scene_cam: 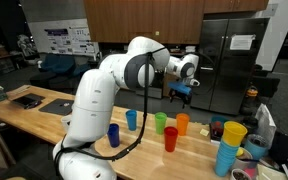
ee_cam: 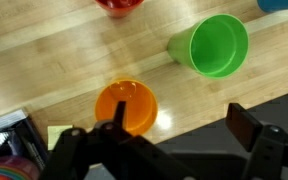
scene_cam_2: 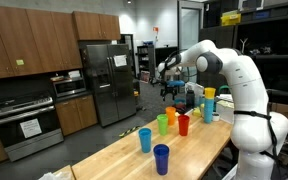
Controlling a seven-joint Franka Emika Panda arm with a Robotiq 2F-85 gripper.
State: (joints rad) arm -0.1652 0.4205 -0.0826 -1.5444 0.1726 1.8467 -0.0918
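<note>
Counted, largest to smallest.

- One long light wooden bench point(scene_cam: 44, 112), carrying all the cups.
- One white jointed robot arm point(scene_cam: 94, 100), based at the bench edge, bent at the elbow, reaching out above the bench top.
- One black two-fingered tool point(ee_cam: 179, 128), open wide, gripping nothing, touching nothing. Raised high above the bench in both exterior views.
- One stack of plastic cups point(scene_cam: 229, 148), yellow on top of light blue, near one end of the bench. Number in the stack not readable.
- Five single cups, all upright, mouths up, none touching another:
  - one dark blue plastic cup point(scene_cam: 113, 135)
  - one light blue plastic cup point(scene_cam: 131, 119)
  - one green plastic cup point(scene_cam: 160, 122)
  - one orange plastic cup point(scene_cam: 182, 123)
  - one red plastic cup point(scene_cam: 170, 139)

Position of the orange plastic cup relative to the tool:
- Standing on the bench roughly straight beneath the tool in an exterior view, well apart from it in height.
- In the wrist view, seen from above and empty, beside the finger point(ee_cam: 114, 140) toward the left of the picture, rim partly hidden behind that finger.
- Not between the fingers, though part of it shows in the gap, along with bench.
- Nearest of the five to the tool, with the green plastic cup farther off, up and to the right in the wrist view.
- Red plastic cup cut off by the top edge of the wrist view.
</note>
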